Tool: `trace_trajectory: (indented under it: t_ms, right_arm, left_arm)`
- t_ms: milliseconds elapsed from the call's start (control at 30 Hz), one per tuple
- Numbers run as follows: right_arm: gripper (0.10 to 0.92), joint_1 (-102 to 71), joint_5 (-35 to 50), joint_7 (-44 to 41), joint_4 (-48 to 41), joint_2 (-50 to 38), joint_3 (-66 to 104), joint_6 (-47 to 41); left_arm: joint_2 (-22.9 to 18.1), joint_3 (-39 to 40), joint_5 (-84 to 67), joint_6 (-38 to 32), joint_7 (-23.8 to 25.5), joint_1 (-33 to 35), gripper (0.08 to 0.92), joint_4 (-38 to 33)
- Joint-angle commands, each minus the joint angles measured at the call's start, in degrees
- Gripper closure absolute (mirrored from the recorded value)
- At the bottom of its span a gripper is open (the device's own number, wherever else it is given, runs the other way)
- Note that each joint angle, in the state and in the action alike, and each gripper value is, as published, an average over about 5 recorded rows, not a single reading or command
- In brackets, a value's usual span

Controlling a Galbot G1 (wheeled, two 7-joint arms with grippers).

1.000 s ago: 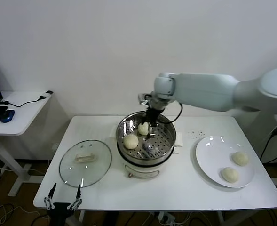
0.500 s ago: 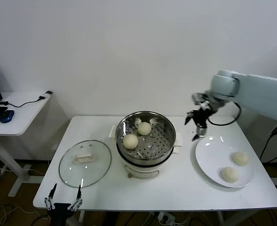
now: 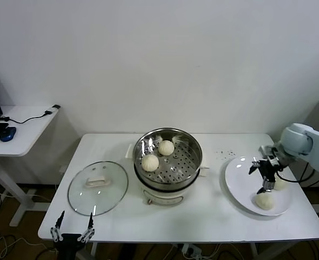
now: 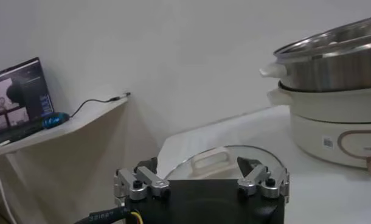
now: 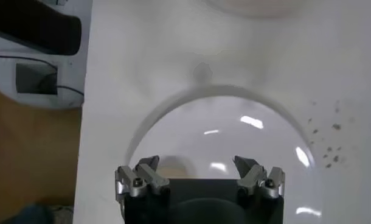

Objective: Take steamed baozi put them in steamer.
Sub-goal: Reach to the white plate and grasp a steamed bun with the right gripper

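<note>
Baozi are split between two places: two sit on the perforated floor of the steamer [image 3: 168,158], one at the far side [image 3: 166,147] and one nearer the left wall [image 3: 150,162], and two remain on the white plate [image 3: 240,181] at the right of the bench [image 3: 213,214]. Of the plate pair, one [image 3: 265,201] lies near the front rim and the other [image 3: 280,183] just behind it, partly hidden by the arm. All four are smooth, domed and cream-white, with no visible dents.

The right claw [image 3: 266,174] hangs over the plate with its fingers pointing down and spread wide, holding nothing; it is still short of the front bun, probably lining up for a top-down grasp. The right wrist view confirms the open fingers [image 5: 142,178] over the plate's glossy surface.

The glass lid [image 3: 98,187] lies flat on the bench left of the steamer, leaving the basket open for loading. The left claw [image 3: 72,232] is parked at the front-left edge of the bench, fingers apart and empty.
</note>
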Motion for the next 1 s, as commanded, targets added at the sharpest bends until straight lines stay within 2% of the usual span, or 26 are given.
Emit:
trace_trajectory:
  t_ms: [33,600,867,1000]
  right_arm:
    - [0.203,-13.17,-7.17,-0.31,-5.37,-0.65,10.05,0.84]
    - [0.21,-14.05,-8.15,-1.34,-8.94,3.3,10.82,1.22]
    - [0.357,-12.63,-8.1,-2.18,-9.57,3.73,10.11,1.52]
    - [0.402,-11.52,-7.82,-2.4,-9.61,3.8,9.32,2.04]
  left_arm:
    - [-0.31,-0.18,0.19,0.54,-0.01,0.21,0.177,-0.03]
    - [-0.35,-0.22,1.72,1.29,-0.05,-0.73,0.177,0.55]
    - [-0.46,-0.04,2.16,1.35,-0.09,-0.76,0.177,0.56]
    - [-0.47,0.04,2.28,1.39,-0.12,-0.79,0.177,0.45]
